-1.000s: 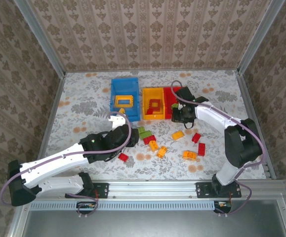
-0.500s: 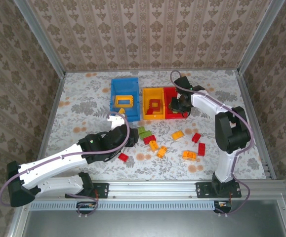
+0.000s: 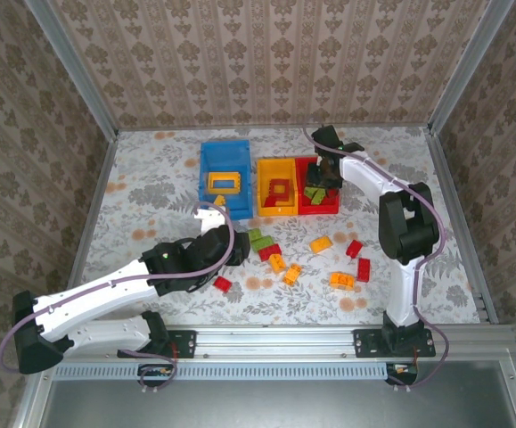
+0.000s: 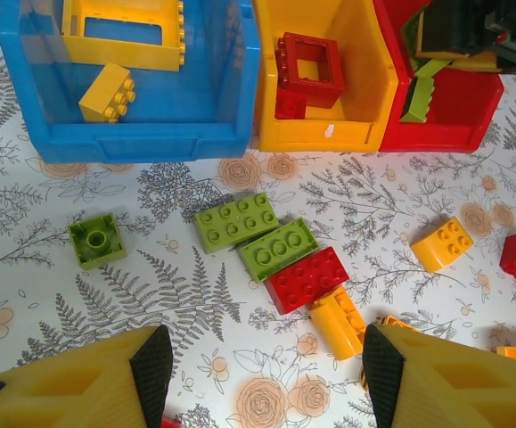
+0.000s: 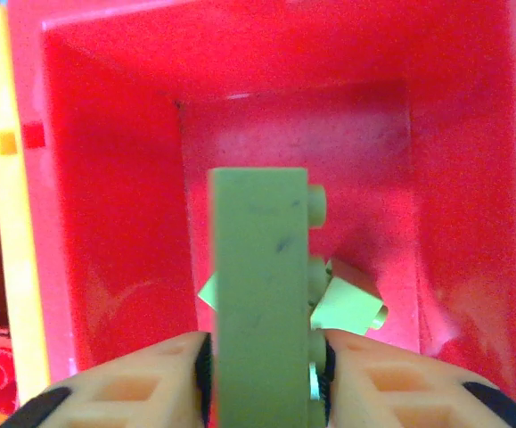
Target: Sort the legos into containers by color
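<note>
My right gripper (image 5: 262,379) is opening to let go of a green brick (image 5: 259,285), on edge above the inside of the red bin (image 5: 115,241); another green brick (image 5: 351,303) lies on that bin's floor. From the top view the right gripper (image 3: 326,178) hangs over the red bin (image 3: 329,207). My left gripper (image 4: 259,370) is open high over the table, above a cluster of two green bricks (image 4: 262,234), a red brick (image 4: 308,278) and an orange brick (image 4: 338,323). The blue bin (image 4: 142,134) holds a yellow frame (image 4: 122,36) and a yellow brick. The yellow-orange bin (image 4: 320,135) holds a red frame brick (image 4: 309,69).
A small green brick (image 4: 95,239) lies alone left of the cluster. More orange and red bricks (image 3: 342,259) are scattered on the floral table toward the right. A red brick (image 3: 223,283) lies by the left arm. Metal rails edge the table.
My right gripper has swung back from the front of the red bin to farther over it, carrying the green brick. The left arm has hardly moved.
</note>
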Controlling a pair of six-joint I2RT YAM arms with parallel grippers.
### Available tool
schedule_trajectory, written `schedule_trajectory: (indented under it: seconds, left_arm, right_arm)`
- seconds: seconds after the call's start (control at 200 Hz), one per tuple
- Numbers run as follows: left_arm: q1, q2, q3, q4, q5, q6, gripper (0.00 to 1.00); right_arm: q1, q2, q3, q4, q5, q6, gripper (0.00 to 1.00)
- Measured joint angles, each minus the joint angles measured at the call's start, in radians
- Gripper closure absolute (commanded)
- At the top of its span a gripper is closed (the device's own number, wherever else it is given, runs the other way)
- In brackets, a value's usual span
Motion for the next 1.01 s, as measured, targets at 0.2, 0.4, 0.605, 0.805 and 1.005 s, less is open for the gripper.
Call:
schedule_trajectory:
  seconds: [0.2,0.4,0.605,0.805,1.005]
  left_arm:
    - [0.0,0.002,0.0,0.0,0.0,0.006,0.37]
    - [0.012,0.051,0.0,0.0,0.035,0.006,0.33]
    - [0.084,0.165,0.0,-0.013,0.15,-0.008,0.29]
    - [0.093,0.203,-0.055,-0.115,0.233,-0.126,0.25]
    - [0.053,0.055,-0.25,-0.144,0.256,-0.41,0.21]
  right_arm:
    - [-0.002,-0.045,0.005,0.008,0.007,-0.029,0.48]
    - [0.015,-0.286,-0.159,0.066,0.007,-0.051,0.48]
    - [0.121,-0.645,-0.479,0.184,-0.016,-0.073,0.41]
    - [0.414,-0.895,-0.799,0.256,-0.068,-0.094,0.32]
    - [0.631,-1.002,-0.974,0.305,-0.096,-0.071,0.26]
